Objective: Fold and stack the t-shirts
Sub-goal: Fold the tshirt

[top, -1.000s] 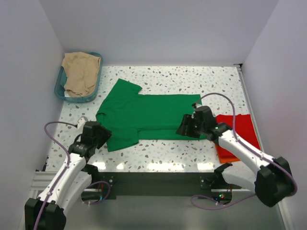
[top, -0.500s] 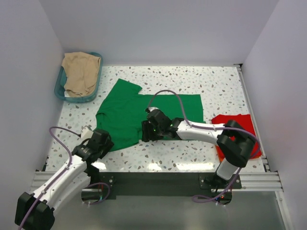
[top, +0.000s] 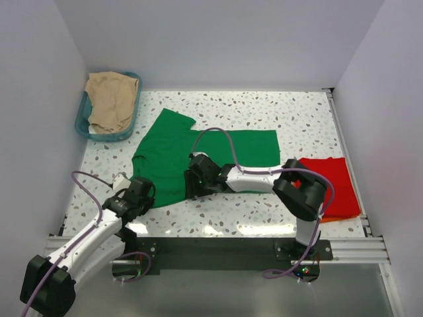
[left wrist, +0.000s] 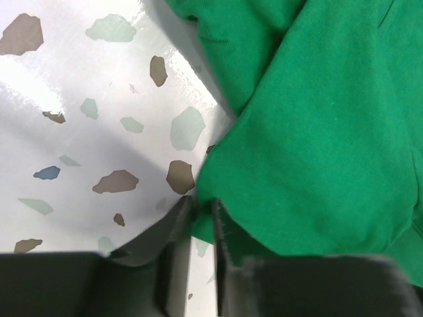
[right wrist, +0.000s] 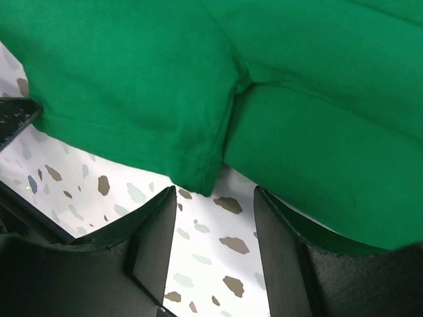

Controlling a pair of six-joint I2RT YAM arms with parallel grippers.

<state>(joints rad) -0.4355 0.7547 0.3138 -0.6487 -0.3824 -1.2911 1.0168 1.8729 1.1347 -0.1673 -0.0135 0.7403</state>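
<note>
Left gripper (left wrist: pixel 198 212) sits toward the near-left corner of the tabletop. Its fingers are drawn almost together, pinching the corner of the near sleeve of the green t-shirt (top: pixel 211 152). You will find this shirt spread flat across the middle of the tabletop, sleeves toward the left edge. Right gripper (right wrist: pixel 215 195) hangs over the shirt's near edge with its fingers spread wide above the sleeve hem, gripping nothing. Along the right edge lies the red-orange t-shirt (top: pixel 334 181), flat on the tabletop.
</note>
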